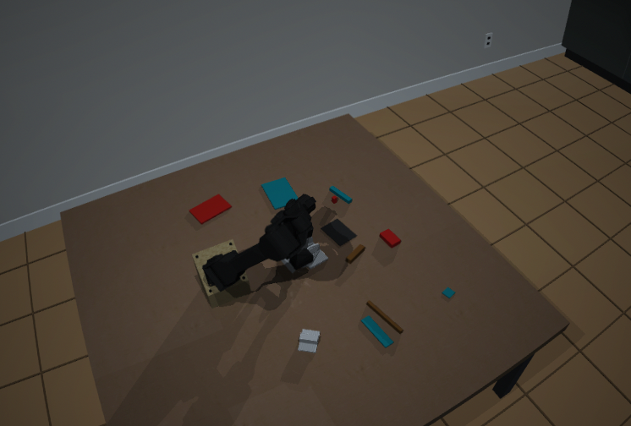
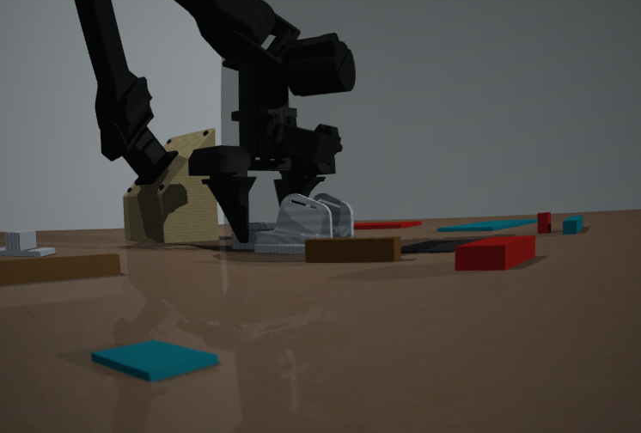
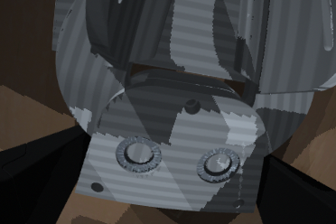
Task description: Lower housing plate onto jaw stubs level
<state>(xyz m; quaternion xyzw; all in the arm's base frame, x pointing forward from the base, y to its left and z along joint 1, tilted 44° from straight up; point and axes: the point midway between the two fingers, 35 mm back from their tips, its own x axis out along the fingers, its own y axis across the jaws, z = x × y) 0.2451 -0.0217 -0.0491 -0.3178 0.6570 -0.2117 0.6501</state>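
My gripper [image 2: 264,222] [image 3: 174,145] points down and is shut on the light grey housing plate [image 3: 173,181], one finger at each side edge. The plate looks about level. Two round stub ends [image 3: 139,153] [image 3: 218,163] show in its two ringed holes. Whether the plate's underside touches the parts below is hidden. The two grey slotted jaws, left jaw [image 3: 100,4] and right jaw [image 3: 294,45], stand side by side beyond the plate. The near jaw [image 2: 304,218] also shows in the exterior view. The arm hides most of the assembly in the top view.
A brown block [image 1: 355,253] [image 2: 352,249] and a black plate [image 1: 338,232] lie close to the assembly. A red block [image 1: 389,237] [image 2: 495,253] lies farther out. A grey ridged piece [image 1: 308,340] [image 2: 21,242] stands apart. Teal and brown strips lie beyond it.
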